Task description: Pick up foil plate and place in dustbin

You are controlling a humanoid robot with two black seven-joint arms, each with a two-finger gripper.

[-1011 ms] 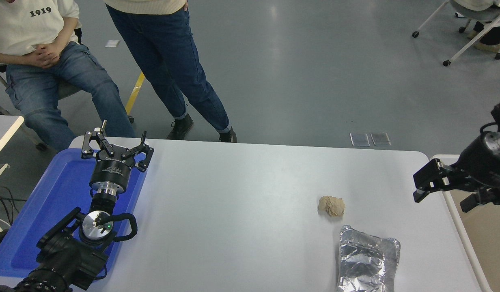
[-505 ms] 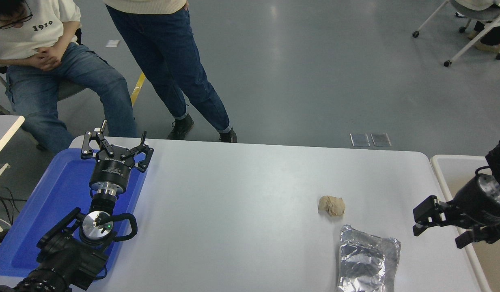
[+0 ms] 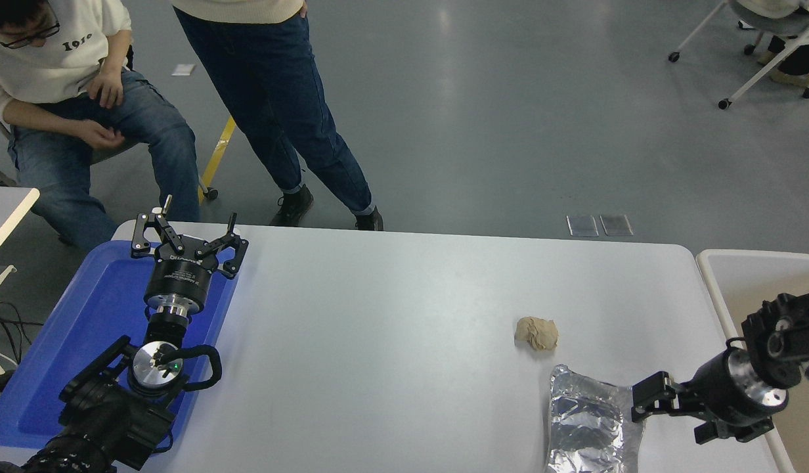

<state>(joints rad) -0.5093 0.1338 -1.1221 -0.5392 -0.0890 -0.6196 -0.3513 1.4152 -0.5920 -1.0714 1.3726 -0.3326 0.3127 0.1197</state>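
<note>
Right gripper [image 3: 667,415], black and reaching leftward from the lower right edge, hung low at the right rim of the shiny silver crinkled foil plate [image 3: 588,424], its two fingers spread apart, one finger [image 3: 649,395] at the plate's far right corner and the other back near the table's right edge. Its arm came in from the right, the wrist pointed nearly straight down, passing over the gap between the table and the dustbin. That foil plate lay flat on the white table [image 3: 404,328] near its front right corner, directly left of the fingers, with its near end cut off by the picture's bottom edge. Just beyond the plate, a little apart from it, sat a small crumpled tan paper ball [image 3: 536,333]. To the right of the table stood the large off-white rimmed dustbin [image 3: 713,276] with beige inside walls. Far to the left, the left gripper [image 3: 189,240] rested parked with fingers open over a flat blue plastic tray [image 3: 63,341]. Beyond the table's far edge one person sat and another stood [image 3: 273,85].
</note>
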